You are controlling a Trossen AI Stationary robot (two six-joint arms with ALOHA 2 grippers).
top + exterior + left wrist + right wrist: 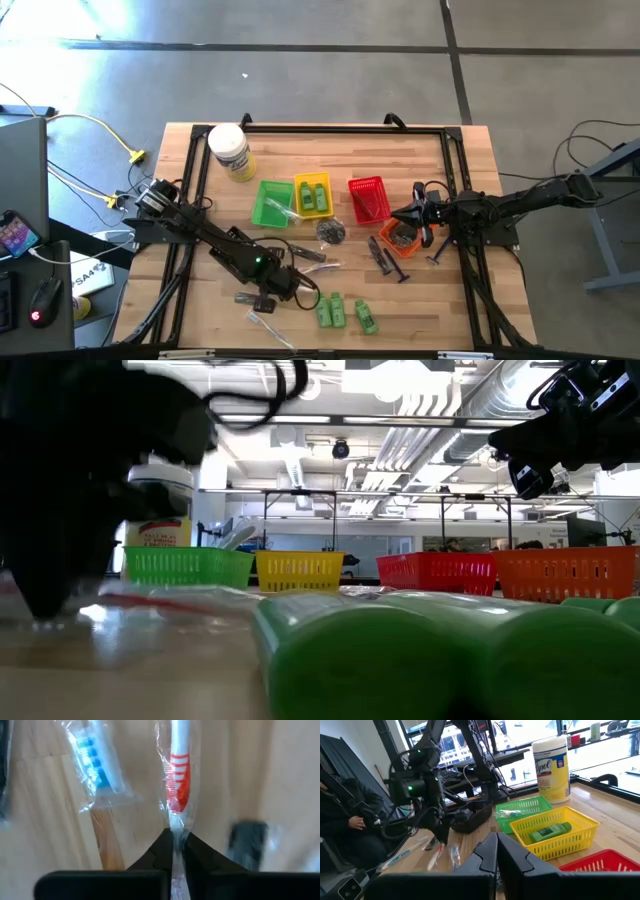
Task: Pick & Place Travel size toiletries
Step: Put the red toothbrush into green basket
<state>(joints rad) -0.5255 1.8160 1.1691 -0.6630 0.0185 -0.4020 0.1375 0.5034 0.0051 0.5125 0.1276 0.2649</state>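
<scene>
The left gripper (176, 851) is down at the near-left part of the wooden table (440, 310), its two dark fingers pinched together on the clear wrapper of a toothbrush with a red and white handle. A second wrapped toothbrush with blue bristles (95, 762) lies just beside it on the wood. The right gripper (496, 851) hangs above the orange basket (400, 236) on the far side of the work area, fingers pressed together with nothing between them.

The grip looks risky: the fingers seem to catch mostly thin plastic film near the brush's neck, off the middle of the stick. On a lift the wrapper may slide out or tear, or the long handle may swing down and drag across the table. The neighbouring blue brush lies close enough that its wrapper could be snagged and pulled along. A black piece (248, 846) near the fingers could also be nudged.

Much is hidden. From overhead the left arm covers the pinched brush, so its full length cannot be seen. The wrist view cuts off the handle below the fingers, and whether the hard stem or only the film is held cannot be told. The table-level view is blocked by green bottles (420, 655) in front and the dark arm at left. Which basket this brush belongs in is not evident; the green basket (270, 203) holds something pale that is too small to name.
</scene>
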